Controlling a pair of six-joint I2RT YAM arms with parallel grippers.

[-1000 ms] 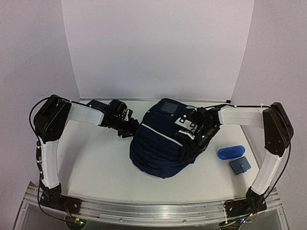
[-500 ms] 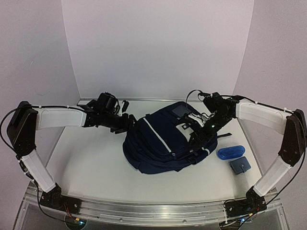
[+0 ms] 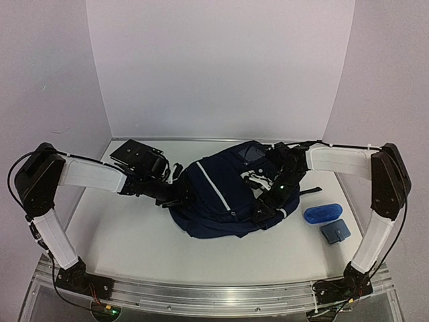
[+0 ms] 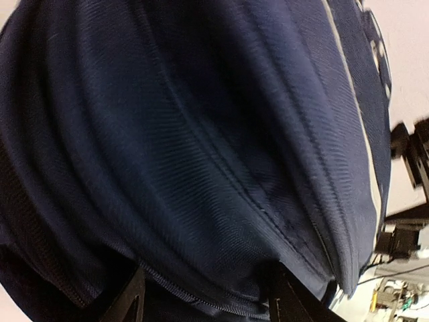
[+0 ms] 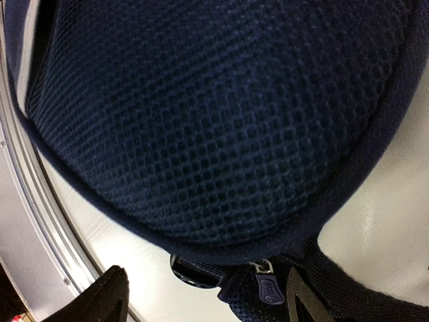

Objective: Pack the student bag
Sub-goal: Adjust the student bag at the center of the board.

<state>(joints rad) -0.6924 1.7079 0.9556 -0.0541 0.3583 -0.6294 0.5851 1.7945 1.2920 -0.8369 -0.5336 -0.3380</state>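
The student bag [image 3: 214,204], navy with a white stripe, lies slumped in the middle of the table. My left gripper [image 3: 178,192] is at its left side. In the left wrist view both fingers [image 4: 131,303] press into a thick fold of the bag [image 4: 201,168] with a zipper seam, and the fabric fills the whole gap, but it is part open, not shut on the bag. My right gripper [image 3: 273,192] is at the bag's right side. In the right wrist view its jaws stand open under the mesh panel [image 5: 201,114], around a strap and a zipper pull [image 5: 268,290], with bare table beside the left finger.
A glossy blue pouch [image 3: 322,213] and a small grey-blue square pad [image 3: 335,231] lie on the table right of the bag. White walls stand behind and at both sides of the table [image 3: 127,228].
The bag has sunk from a raised, bunched pose to lie lower and flatter. The left gripper rose a little and the right came down slightly. The right jaws narrowed slightly.
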